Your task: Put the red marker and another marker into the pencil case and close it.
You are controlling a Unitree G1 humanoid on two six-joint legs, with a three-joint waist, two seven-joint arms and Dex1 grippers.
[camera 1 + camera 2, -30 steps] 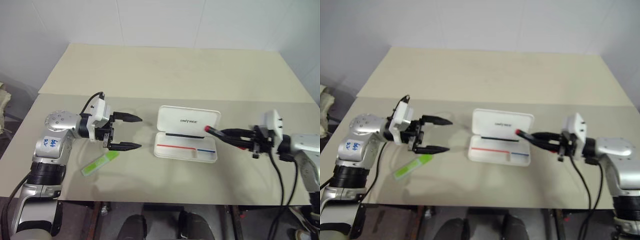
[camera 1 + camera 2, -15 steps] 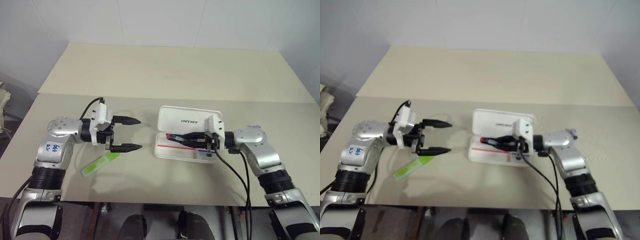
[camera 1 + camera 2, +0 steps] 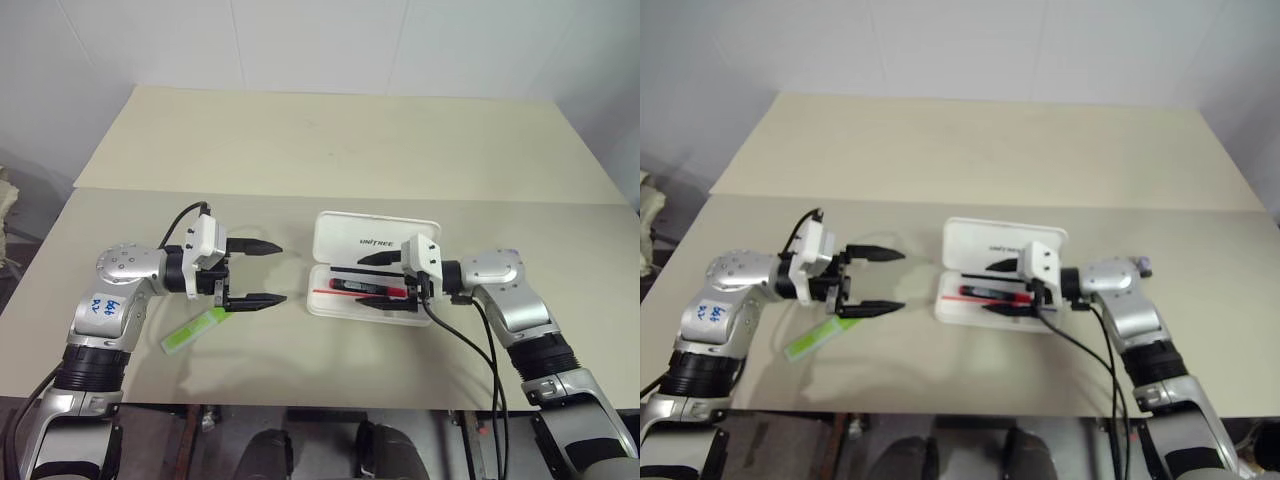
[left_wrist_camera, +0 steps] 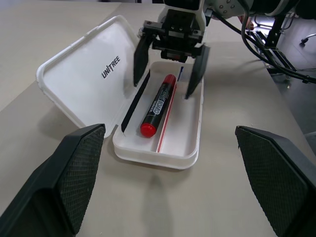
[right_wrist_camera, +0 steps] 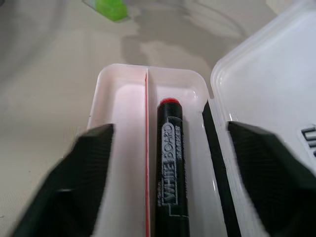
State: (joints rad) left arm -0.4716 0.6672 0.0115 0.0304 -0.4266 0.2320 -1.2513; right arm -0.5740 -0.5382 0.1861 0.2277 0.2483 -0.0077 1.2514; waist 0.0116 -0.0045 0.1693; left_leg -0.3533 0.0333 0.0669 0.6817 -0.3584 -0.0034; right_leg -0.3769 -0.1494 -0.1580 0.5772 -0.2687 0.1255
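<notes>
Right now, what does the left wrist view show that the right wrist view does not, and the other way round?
Left wrist view alone: the right tool, open, astride the red marker, and the UNITREE lettering on the raised lid. Right wrist view alone: an end of the green marker on the table past the case, and the words WHITE BOARD MARKER on the barrel. Both share: the open pencil case, the red marker lying free in its tray, the thin red line beside it.
</notes>
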